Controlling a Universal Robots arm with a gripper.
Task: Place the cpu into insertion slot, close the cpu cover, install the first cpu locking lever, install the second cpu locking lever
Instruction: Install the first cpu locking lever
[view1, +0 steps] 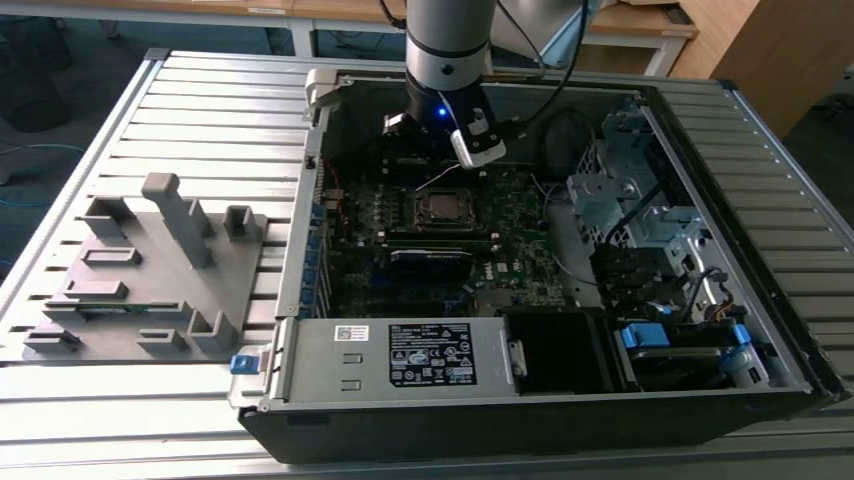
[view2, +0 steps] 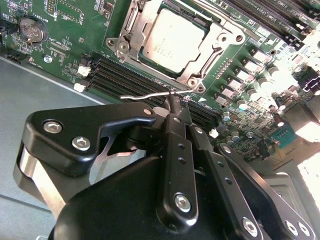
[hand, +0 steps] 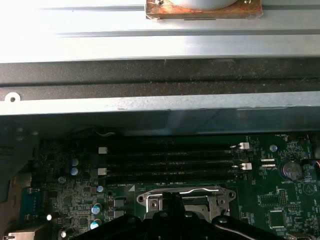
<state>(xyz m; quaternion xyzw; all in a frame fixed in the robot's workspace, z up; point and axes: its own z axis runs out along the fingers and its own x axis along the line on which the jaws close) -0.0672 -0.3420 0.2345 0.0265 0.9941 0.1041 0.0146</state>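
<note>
The cpu (view2: 172, 37) was seen seated under the shut cpu cover (view2: 137, 30); the jaws were closed together, apparently pinched on a thin locking lever (view2: 142, 96) beside it. Lever installation was judged in hand, calling for a downward press and hooking

cpu (view2: 172, 40) within cpu cover (view2: 137, 30), memory slots (view2: 127, 80) on either side, all on motherboard (view2: 65, 30)

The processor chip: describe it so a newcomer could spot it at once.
Look inside the open computer case on the slatted table, at the green circuit board. Near its middle a silvery metal frame surrounds the chip: a dull grey square, unlike the long black slots beside it.
</note>
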